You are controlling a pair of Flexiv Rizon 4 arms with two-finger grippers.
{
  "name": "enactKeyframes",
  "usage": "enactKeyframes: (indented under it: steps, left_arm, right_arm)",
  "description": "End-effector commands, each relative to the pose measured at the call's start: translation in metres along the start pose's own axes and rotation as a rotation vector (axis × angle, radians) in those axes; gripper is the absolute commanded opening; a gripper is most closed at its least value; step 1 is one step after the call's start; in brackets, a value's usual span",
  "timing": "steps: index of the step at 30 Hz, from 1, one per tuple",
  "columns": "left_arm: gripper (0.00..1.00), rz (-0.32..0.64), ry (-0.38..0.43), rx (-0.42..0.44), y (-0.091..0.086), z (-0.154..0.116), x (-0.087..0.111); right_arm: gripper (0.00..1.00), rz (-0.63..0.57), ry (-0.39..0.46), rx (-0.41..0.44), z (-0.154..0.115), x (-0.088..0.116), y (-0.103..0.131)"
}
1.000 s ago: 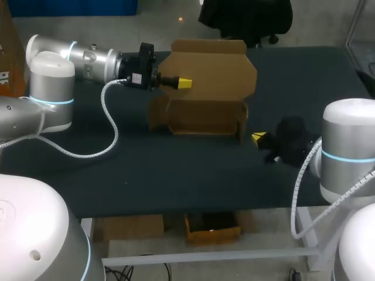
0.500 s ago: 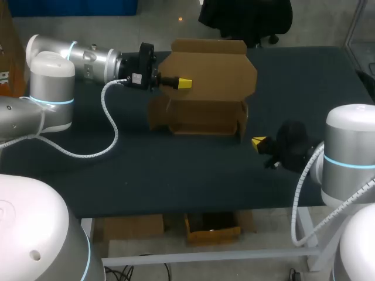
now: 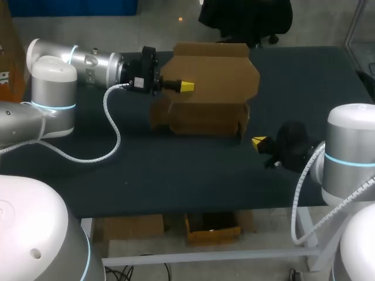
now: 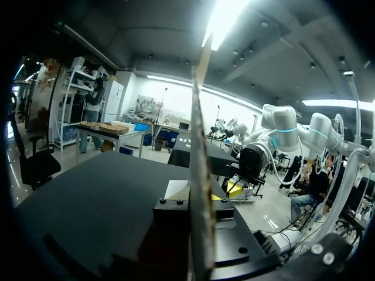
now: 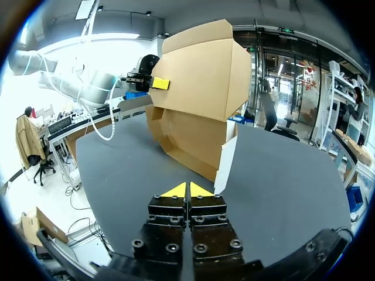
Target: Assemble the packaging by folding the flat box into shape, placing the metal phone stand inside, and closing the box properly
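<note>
On the dark bench (image 3: 176,170) your cardboard box (image 3: 205,120) stands part-folded near the far edge, its lid (image 3: 214,73) leaning over the base. Expect it to be light, thin and easily creased, so hold panels near fold lines. Your left end effector (image 3: 186,86) pinches the lid's edge. The right end effector (image 3: 258,140), closed on nothing, sits just beside the box's corner.

A thin brown cardboard panel (image 4: 198,146) stands edge-on, rising straight up from between the two black fingers of the left tool (image 4: 199,206), which press it from both sides. A dark flat counter (image 4: 99,193) spreads beneath. My silver right arm (image 4: 285,130) shows near the counter's far end.
</note>
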State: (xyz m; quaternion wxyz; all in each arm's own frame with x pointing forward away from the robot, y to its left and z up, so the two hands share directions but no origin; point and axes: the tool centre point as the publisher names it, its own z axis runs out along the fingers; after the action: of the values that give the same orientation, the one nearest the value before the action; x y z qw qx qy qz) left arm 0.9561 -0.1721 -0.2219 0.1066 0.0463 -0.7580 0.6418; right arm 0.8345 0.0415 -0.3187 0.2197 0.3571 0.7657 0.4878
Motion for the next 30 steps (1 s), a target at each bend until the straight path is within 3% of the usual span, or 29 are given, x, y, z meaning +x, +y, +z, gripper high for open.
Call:
enactKeyframes:
  steps: [1,30]
  left_arm:
    - [0.0,-0.001,-0.035,0.005,0.005,0.003,0.007]
    - [0.0,0.005,-0.048,0.019,-0.018,-0.006,-0.006]
  right_arm:
    - [0.0,0.002,0.009,-0.002,0.001,-0.005,-0.001]
    - [0.0,0.009,0.027,-0.012,0.006,-0.001,-0.009]
